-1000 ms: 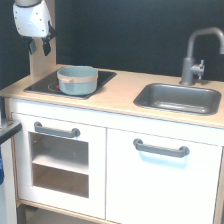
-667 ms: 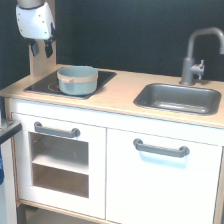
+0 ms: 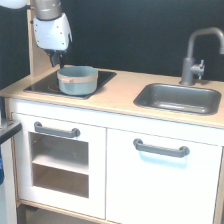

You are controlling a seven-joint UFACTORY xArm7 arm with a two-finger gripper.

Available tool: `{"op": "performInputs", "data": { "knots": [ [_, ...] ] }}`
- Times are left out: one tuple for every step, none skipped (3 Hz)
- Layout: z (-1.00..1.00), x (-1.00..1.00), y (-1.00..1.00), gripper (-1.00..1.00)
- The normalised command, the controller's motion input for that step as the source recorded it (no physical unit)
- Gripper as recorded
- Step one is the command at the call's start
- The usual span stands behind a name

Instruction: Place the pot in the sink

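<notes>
The pot (image 3: 77,80), light blue-grey with a tan band at its rim, stands upright on the black stovetop (image 3: 42,85) at the exterior view's left. My gripper (image 3: 57,61) hangs from the white wrist just above and behind the pot's left rim. Its two dark fingers point down with a small gap between them and hold nothing. The sink (image 3: 175,99), a grey metal basin set into the light wood countertop, lies to the exterior view's right and has nothing in it.
A grey faucet (image 3: 196,55) rises behind the sink and arches over it. A wooden side panel (image 3: 36,57) stands behind the stovetop at left. Below the counter are white cabinet doors with grey handles (image 3: 161,148).
My gripper has moved down and to the exterior view's right, from in front of the side panel to just over the pot's back left rim. The pot has not moved.
</notes>
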Motion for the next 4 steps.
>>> {"op": "performInputs", "data": {
  "knots": [
    [-1.0,0.6,-0.17,-1.0],
    [-0.75,0.41,0.02,1.0],
    [-1.0,0.15,0.14,-1.0],
    [0.55,1.0,-0.09,0.03]
  ]
}}
